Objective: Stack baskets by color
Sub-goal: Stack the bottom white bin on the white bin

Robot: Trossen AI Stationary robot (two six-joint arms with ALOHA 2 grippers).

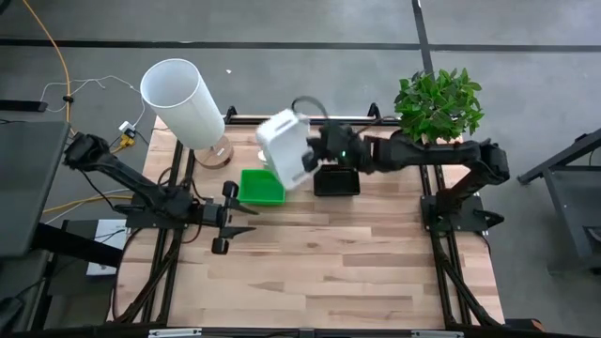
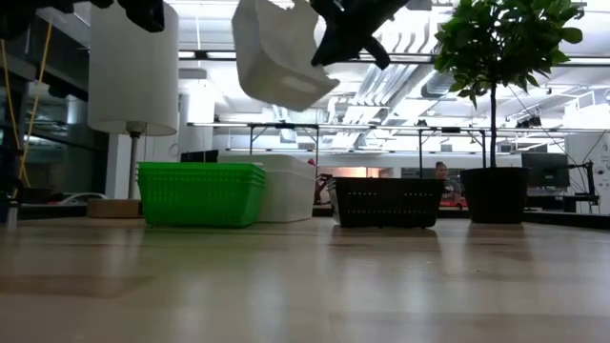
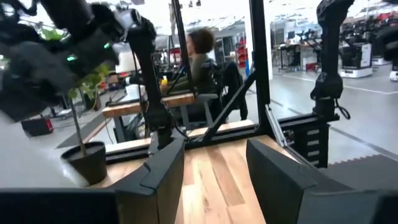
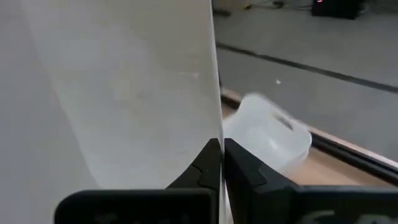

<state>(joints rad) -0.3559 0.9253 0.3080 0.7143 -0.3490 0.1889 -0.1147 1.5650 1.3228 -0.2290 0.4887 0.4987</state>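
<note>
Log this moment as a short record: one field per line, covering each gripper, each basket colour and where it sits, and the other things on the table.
right gripper: shut on the white basket, held tilted in the air above the table's far side
left gripper: open, empty, high over the table's left part
second white basket: on the table behind the green baskets
green baskets: nested stack on the table
black basket: on the table, right of the green baskets
lamp: far left corner
potted plant: far right corner
</note>
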